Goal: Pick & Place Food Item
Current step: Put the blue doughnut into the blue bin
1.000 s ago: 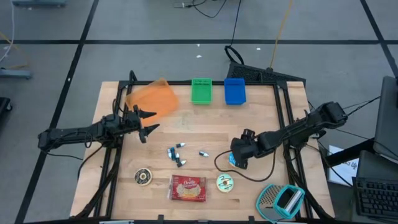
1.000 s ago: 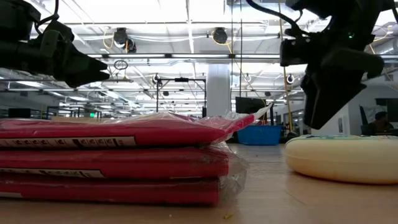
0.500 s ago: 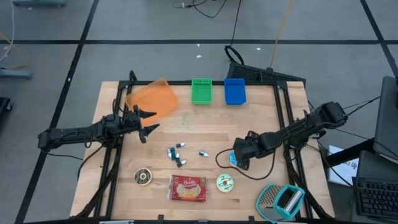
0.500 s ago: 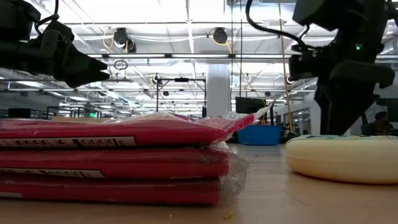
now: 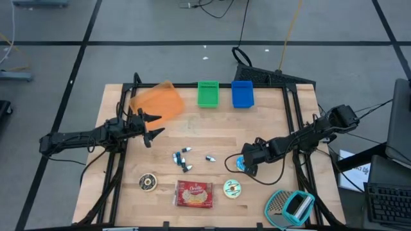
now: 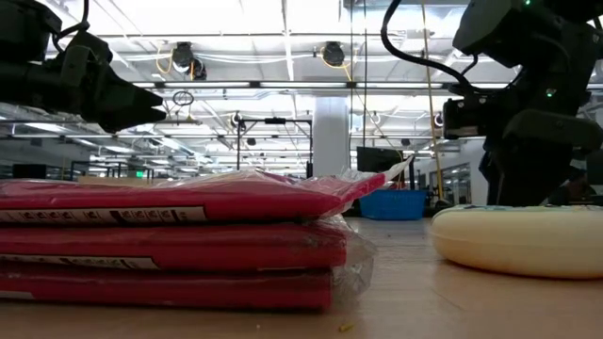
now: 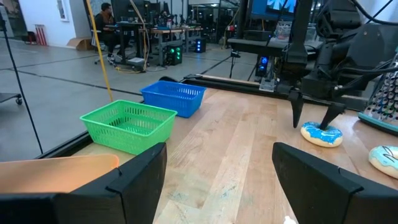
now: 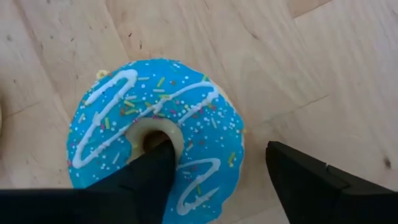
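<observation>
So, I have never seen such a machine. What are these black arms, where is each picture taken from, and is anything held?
Two robot arms work at a wooden table. One camera looks down, one sits at table height, one rides on each wrist. On the table: blue donut, pale donut, red packet, green basket, blue basket. The right gripper is open around the blue donut, one finger in its hole; nothing is lifted. The left gripper waits, open.

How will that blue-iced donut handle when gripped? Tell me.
The blue-iced donut lies flat on the table, so it probably won't roll. One finger of the right tool sits at its hole; the ring likely gives a secure hold. Its glossy icing may be slippery.
</observation>
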`<state>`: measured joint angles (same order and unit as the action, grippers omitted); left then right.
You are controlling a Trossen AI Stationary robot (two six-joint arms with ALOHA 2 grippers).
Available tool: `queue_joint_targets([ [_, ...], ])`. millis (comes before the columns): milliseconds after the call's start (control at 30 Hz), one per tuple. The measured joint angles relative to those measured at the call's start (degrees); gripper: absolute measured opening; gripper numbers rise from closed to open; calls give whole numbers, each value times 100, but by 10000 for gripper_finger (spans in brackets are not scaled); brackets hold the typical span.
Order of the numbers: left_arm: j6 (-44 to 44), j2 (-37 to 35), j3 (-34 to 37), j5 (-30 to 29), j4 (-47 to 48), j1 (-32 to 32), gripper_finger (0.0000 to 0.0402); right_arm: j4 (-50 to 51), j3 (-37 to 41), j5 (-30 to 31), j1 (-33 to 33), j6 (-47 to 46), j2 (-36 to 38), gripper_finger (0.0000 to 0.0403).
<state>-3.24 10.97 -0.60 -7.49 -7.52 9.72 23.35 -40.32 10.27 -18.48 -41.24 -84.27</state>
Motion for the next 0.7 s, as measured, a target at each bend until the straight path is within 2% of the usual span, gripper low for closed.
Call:
queue_joint_targets([
  [167,-1,1,0,0,-1,-2,296,-1,4,-29,12,-9,64,199],
  [367,-1,-1,0,0,2,0,296,21,9,-760,226,87,290,156],
  [567,-1,1,0,0,0,0,296,-49,15,-757,267,698,419,114],
  [700,-1,2,0,0,-1,-1,296,-368,20,-757,406,790,415,89],
])
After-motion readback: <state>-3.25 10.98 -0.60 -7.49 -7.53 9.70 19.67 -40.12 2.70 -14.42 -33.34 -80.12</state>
